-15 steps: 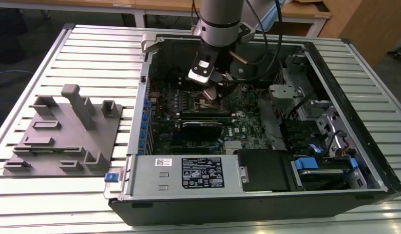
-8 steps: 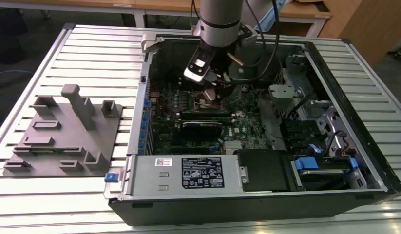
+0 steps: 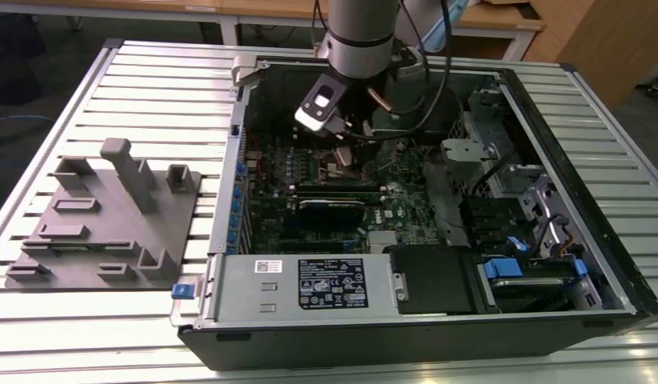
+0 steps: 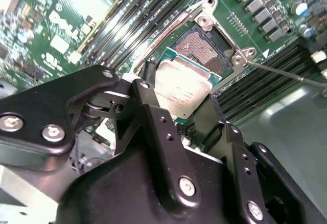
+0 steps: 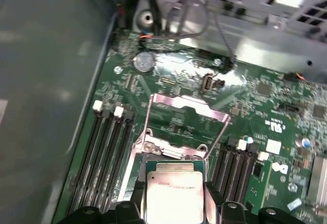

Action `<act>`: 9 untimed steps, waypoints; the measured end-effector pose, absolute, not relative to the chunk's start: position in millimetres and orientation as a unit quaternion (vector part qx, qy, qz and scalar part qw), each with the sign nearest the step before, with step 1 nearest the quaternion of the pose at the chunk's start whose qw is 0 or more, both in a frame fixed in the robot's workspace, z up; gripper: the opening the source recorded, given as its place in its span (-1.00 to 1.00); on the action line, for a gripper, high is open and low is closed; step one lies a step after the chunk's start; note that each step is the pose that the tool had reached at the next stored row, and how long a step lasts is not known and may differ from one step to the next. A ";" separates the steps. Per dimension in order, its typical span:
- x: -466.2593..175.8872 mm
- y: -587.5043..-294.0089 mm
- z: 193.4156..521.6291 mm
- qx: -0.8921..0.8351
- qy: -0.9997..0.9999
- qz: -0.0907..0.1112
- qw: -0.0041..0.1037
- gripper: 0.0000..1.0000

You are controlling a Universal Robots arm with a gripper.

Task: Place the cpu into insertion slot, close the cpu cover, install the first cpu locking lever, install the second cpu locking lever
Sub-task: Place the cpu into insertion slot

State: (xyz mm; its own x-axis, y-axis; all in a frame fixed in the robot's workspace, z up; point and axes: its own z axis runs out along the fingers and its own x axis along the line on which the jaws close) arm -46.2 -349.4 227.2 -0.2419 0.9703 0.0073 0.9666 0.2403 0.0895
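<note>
Between the two black fingers of the claw sits the cpu, pinched by its opposite edges with its dull silver face towards both wrist cameras, so the claw is closed on the chip. Just beyond and beneath the fingertips lies the insertion slot, its dark centre uncovered; the cpu's far edge overlaps the slot's near rim, and whether it touches cannot be told. Past the slot from the claw in the first wrist view, the cpu cover stands swung up and open, a thin silver frame with the green board showing through its cut-out. A thin metal lever juts out to one side of the slot. Long black memory slots flank the claw on both sides. From the exterior view the claw hangs inside the open computer case, down by the motherboard
</note>
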 end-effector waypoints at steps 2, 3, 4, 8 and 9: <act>-46.2 -349.4 226.8 0.629 0.776 0.037 0.025 0.08; -46.2 -349.4 226.6 0.636 0.770 0.037 0.026 0.08; -46.2 -349.4 226.4 0.643 0.764 0.037 0.026 0.08; -46.2 -349.4 225.5 0.671 0.740 0.036 0.027 0.08; -46.2 -349.4 225.3 0.677 0.734 0.035 0.028 0.08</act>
